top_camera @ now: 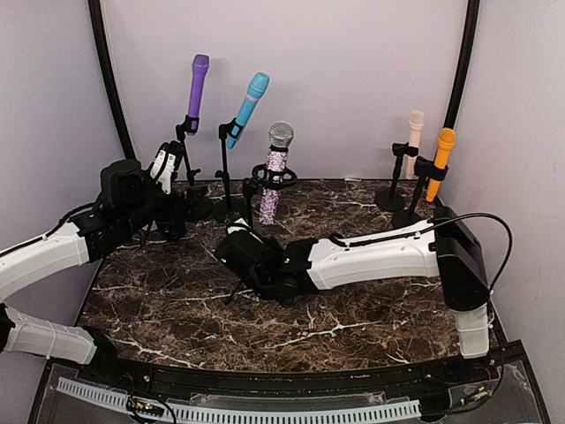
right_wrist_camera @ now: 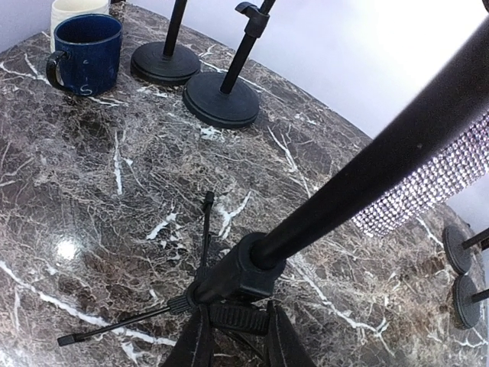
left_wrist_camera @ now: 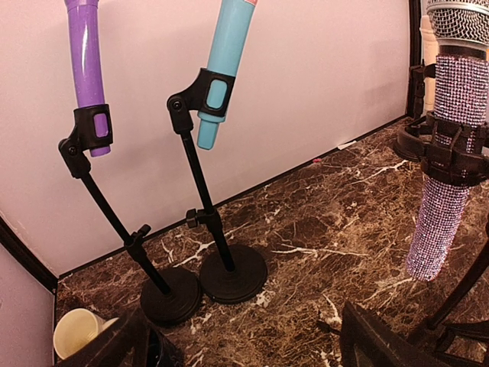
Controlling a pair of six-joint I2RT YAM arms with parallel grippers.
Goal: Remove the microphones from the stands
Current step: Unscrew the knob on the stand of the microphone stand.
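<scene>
A silver-headed glitter microphone sits in the clip of a black tripod stand at the table's middle back. It also shows in the left wrist view and the right wrist view. My right gripper is shut on the stand's lower collar, just above the tripod legs; in the top view it sits low in front of the microphone. My left gripper is wide open and empty, held left of the glitter microphone and in front of two round-base stands; in the top view it is at the back left.
A purple microphone and a blue microphone stand in round-base stands at the back left. A cream microphone and an orange one stand at the back right. A blue mug and a cream cup sit near the left stands.
</scene>
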